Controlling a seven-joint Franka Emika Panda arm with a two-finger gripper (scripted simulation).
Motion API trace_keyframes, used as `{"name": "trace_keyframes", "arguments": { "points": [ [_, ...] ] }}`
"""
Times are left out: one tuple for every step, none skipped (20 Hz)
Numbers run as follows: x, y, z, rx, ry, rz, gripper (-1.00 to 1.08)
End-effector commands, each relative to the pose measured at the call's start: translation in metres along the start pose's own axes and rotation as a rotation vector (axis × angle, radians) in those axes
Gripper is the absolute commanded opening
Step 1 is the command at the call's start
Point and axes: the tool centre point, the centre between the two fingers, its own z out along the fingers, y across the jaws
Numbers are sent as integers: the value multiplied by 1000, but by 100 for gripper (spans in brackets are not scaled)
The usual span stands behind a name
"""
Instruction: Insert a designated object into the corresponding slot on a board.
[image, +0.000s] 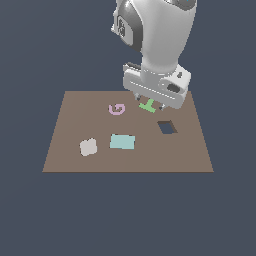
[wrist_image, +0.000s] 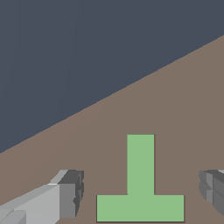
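We find the arm lowered over the far part of the brown board (image: 75, 150), toward the exterior view's right. The tool (image: 150, 103) hangs directly above the green T-shaped block (image: 147, 106), which lies flat on the board's surface, just beside the pink G-shaped piece (image: 116, 109) on that piece's right in the exterior view.

In the wrist view the green T-shaped block (wrist_image: 140, 192) sits between the two fingers (wrist_image: 68, 197) with brown board visible on either side of it. The tool (wrist_image: 142, 192) stands wide open, its fingers well clear of the block's crossbar, and it has hold of nothing. We cannot tell from either view whether the fingertips touch the board.

We note a dark diamond-shaped square hole (image: 167, 127) in the board, near the block and closer to the camera in the exterior view. A T-shaped cutout is not visible to us in either view; the arm's body covers part of the board's far edge.

Further items on the board: a pale teal rectangle (image: 122, 142) near the middle, and a pale grey square piece (image: 88, 147) just to its left in the exterior view. Both lie flat and well apart from the tool.

The board (wrist_image: 183, 109) rests against a plain dark blue-grey ground (image: 30, 215).
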Motion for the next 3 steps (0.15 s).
{"name": "trace_keyframes", "arguments": {
  "points": [
    [0,0,0,0,0,0,100],
    [0,0,0,0,0,0,100],
    [0,0,0,0,0,0,100]
  ]
}}
